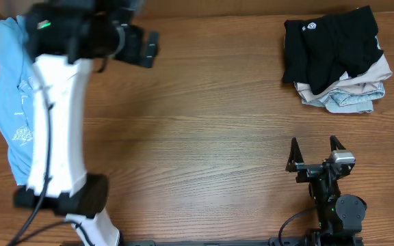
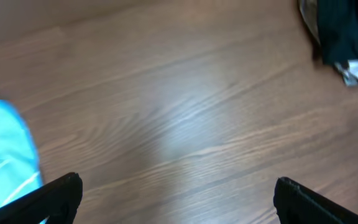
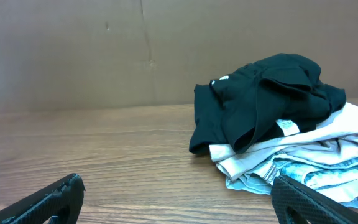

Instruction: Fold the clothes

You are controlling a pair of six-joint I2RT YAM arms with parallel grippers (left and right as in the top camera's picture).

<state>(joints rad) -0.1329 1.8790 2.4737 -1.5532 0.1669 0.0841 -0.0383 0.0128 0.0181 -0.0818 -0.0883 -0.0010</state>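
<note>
A crumpled black T-shirt (image 1: 327,48) tops a pile of clothes at the table's far right, over a beige garment (image 1: 371,75) and a pale blue one (image 1: 351,102). A light blue tee (image 1: 9,102) with white print lies at the far left, partly hidden under my left arm. My left gripper (image 1: 149,49) hovers open over bare wood near the back, to the right of that tee; in its wrist view the gripper (image 2: 179,186) holds nothing, with the tee (image 2: 2,155) at its left. My right gripper (image 1: 314,143) stands open and empty in front of the pile (image 3: 260,99).
The wooden table (image 1: 211,130) stretches between the two garments. A brown cardboard wall (image 3: 104,50) closes the far side behind the pile. My white left arm (image 1: 60,123) crosses the left part of the table.
</note>
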